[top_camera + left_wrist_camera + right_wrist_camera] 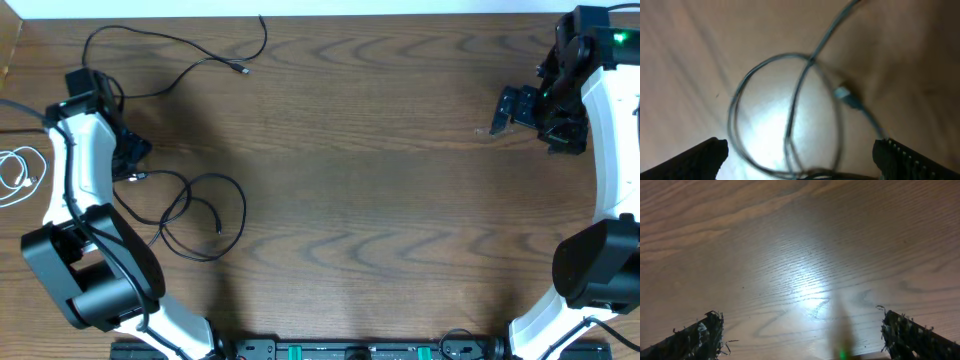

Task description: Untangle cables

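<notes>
Three cables lie apart at the table's left. One black cable (pixel 243 208) lies in loose loops just right of my left arm. A second black cable (pixel 243 70) trails across the back left. The white cable (pixel 22 182) is coiled at the far left edge. My left gripper (pixel 135 160) hangs open over one end of the looped black cable. In its wrist view, the cable's loop (pixel 796 97) and small plug (pixel 845 95) lie on the wood ahead of the open gripper (pixel 800 150), untouched. My right gripper (pixel 505 108) is open and empty at the far right, over bare wood (pixel 802 325).
The wooden table (pixel 380 200) stretches between both arms. Thicker black cords run along the left arm (pixel 70 170). The arm bases and a rail (pixel 350 350) sit along the front edge.
</notes>
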